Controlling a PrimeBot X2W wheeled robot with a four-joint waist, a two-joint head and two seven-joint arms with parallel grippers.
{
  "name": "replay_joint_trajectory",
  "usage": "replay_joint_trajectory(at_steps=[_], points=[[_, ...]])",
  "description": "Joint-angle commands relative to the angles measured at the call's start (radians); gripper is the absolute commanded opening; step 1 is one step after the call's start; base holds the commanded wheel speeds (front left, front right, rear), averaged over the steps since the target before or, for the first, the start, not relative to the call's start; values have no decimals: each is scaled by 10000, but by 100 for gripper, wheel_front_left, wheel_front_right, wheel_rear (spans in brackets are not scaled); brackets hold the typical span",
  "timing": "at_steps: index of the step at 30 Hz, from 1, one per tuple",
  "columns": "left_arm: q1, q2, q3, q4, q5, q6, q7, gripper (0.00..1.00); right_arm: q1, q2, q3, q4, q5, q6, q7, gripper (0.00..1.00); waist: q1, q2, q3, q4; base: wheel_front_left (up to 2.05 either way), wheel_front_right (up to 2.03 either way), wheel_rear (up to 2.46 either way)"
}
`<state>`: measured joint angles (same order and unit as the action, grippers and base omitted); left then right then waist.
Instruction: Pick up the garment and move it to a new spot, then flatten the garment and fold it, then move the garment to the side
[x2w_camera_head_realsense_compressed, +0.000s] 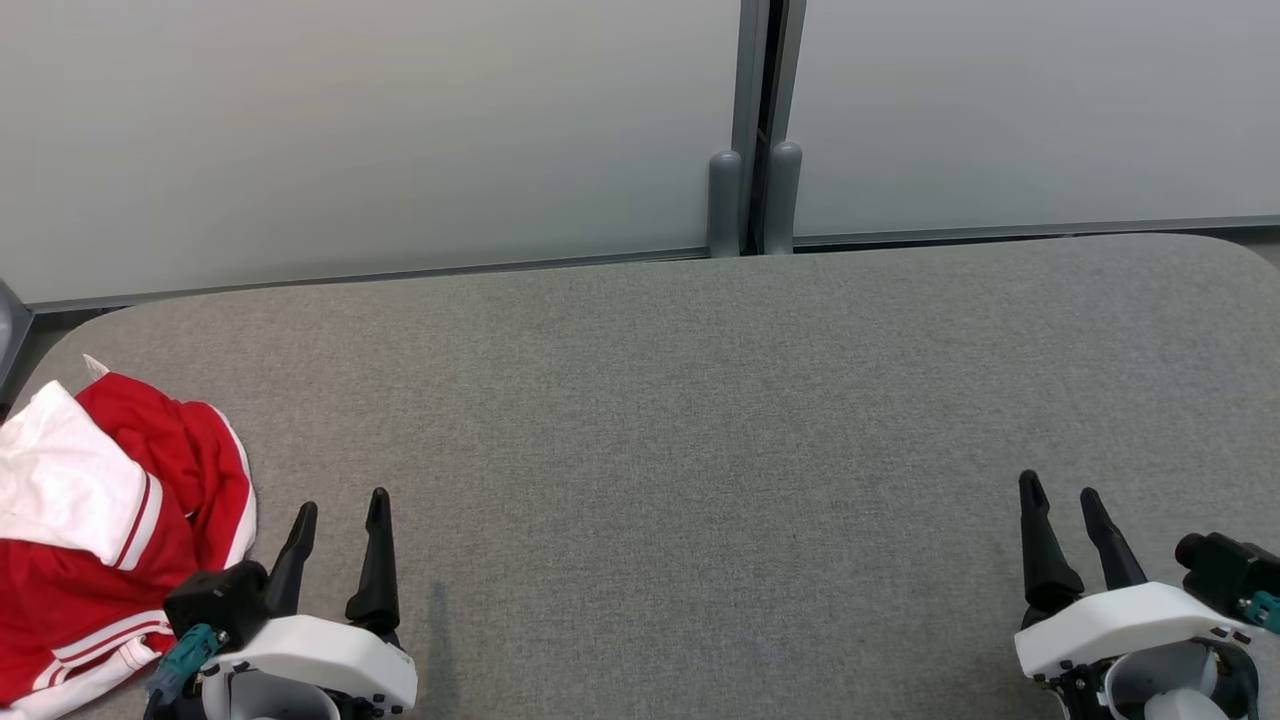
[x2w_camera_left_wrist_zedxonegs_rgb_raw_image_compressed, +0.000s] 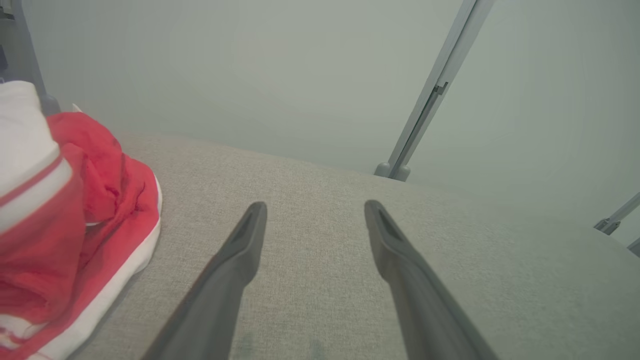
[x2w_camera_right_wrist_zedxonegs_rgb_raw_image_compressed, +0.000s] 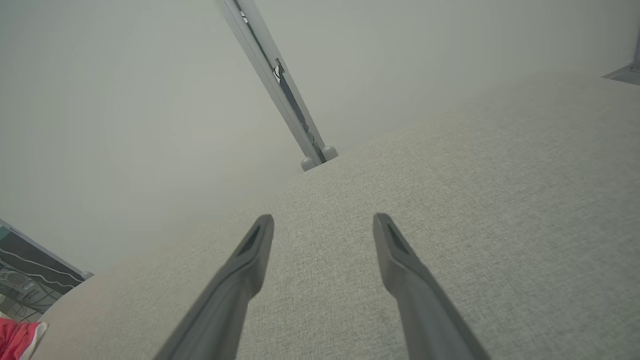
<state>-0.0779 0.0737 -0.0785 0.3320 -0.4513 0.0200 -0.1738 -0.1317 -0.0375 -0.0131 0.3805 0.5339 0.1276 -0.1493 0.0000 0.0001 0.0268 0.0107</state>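
A grey woven tabletop (x2w_camera_head_realsense_compressed: 700, 420) with rounded far corners spans the head view; pale frosted panels (x2w_camera_head_realsense_compressed: 350, 130) stand along its far edge; a grey upright post (x2w_camera_head_realsense_compressed: 757, 80) splits them, ending in two rounded caps (x2w_camera_head_realsense_compressed: 725, 200); the right wrist view shows tangled cables (x2w_camera_right_wrist_zedxonegs_rgb_raw_image_compressed: 25, 287) beyond the tabletop's corner.

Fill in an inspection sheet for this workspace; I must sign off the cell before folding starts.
Surface: grey fabric-covered table, flat, with rounded corners.
Job's things: red and white garment, crumpled at the table's near left, not yet picked up.
Clutter: nothing seen.
End effectors: left end effector open, just right of the garment, holding nothing; right end effector open, over bare table at the right.
Cables: wires beyond the table's left end, too small to detail.
Surroundings: frosted panels behind the table, meeting at a grey post.
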Motion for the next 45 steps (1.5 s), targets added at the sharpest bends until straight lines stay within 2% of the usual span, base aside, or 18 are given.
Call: replay_joint_trajectory(at_steps=[1, 23, 45], points=[[-17, 95, -26, -119, 368, 36, -96, 100, -122, -101, 54, 33, -361, 40, -140, 100, 0, -1, -10, 11, 0, 0, 0], [133, 113, 109, 499, 2006, 26, -526, 100, -228, -139, 474, 574, -2481, 46, -683, 100, 0, -1, -92, 13, 0, 0, 0], [-121, -20, 266, 1051, 2918, 255, -801, 100, -276, -169, 711, 727, -3978, 41, -696, 100, 0, -1, -27, 54, 0, 0, 0]])
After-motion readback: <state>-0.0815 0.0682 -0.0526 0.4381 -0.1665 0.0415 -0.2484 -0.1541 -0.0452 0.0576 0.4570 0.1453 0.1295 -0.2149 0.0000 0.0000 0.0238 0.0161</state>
